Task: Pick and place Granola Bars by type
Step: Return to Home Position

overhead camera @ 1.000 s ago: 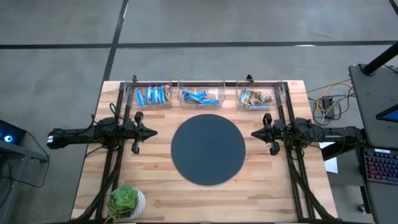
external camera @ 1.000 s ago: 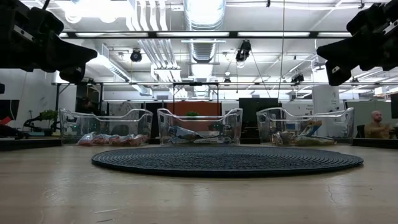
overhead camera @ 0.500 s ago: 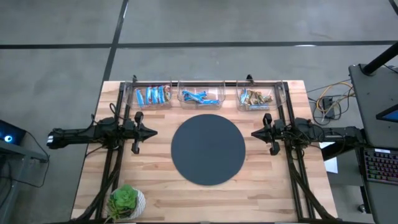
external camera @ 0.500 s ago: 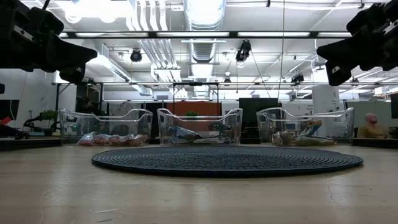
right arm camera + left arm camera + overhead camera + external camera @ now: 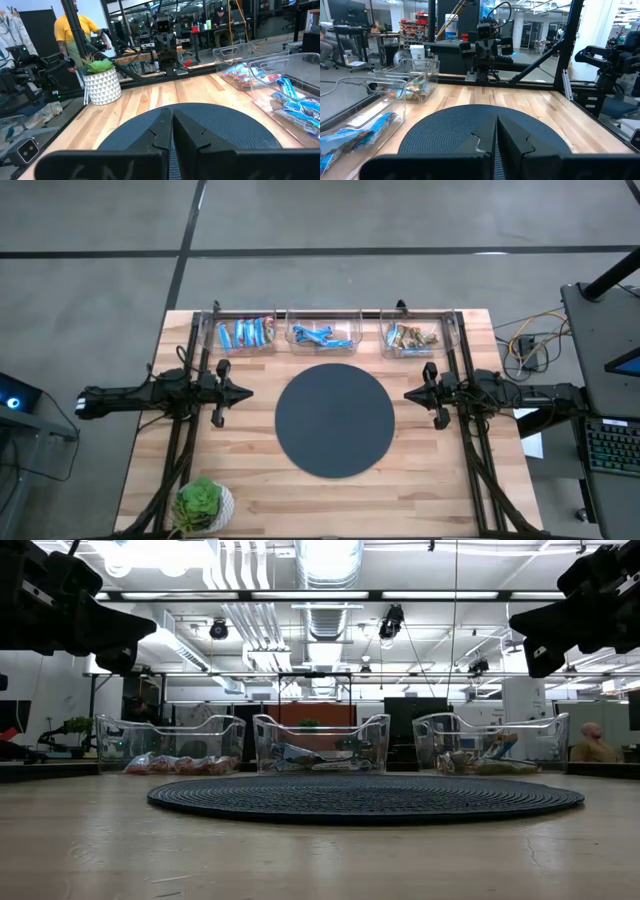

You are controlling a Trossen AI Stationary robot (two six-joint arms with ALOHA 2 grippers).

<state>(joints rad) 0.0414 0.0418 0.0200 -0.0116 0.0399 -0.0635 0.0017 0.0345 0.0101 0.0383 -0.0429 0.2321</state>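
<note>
The Granola Bars, small bars in shiny wrappers, are all sorted by type into three clear plastic bins that stand side by side along the far edge of the light wooden table (image 5: 250, 480). The blue bars with red and white print (image 5: 247, 333) lie in the left bin (image 5: 170, 738), the bright blue bars (image 5: 322, 336) in the middle bin (image 5: 320, 732), and the brown-tan bars (image 5: 410, 336) in the right bin (image 5: 490, 735). No bar shows anywhere outside the bins. The large dark round mat (image 5: 335, 420) just in front of them, which looks like the pickup area, carries nothing, so the sorting appears finished.

This fits how the arms are placed. Both are stretched level and point inward from opposite sides of the table, mirroring each other, and both hang above the wood and clear of the mat's edges. It reads as a parked rest pose, not a reach.

The left gripper (image 5: 247, 392) hovers beside the mat's left edge with its two dark fingers pressed together, as its wrist view shows. It pinches nothing and touches nothing. The right gripper (image 5: 409, 394) hovers beside the mat's right edge, likewise closed tight, empty and off the surface.

A green succulent in a white patterned pot (image 5: 203, 502) sits at the table's near left corner, well apart from everything else.
</note>
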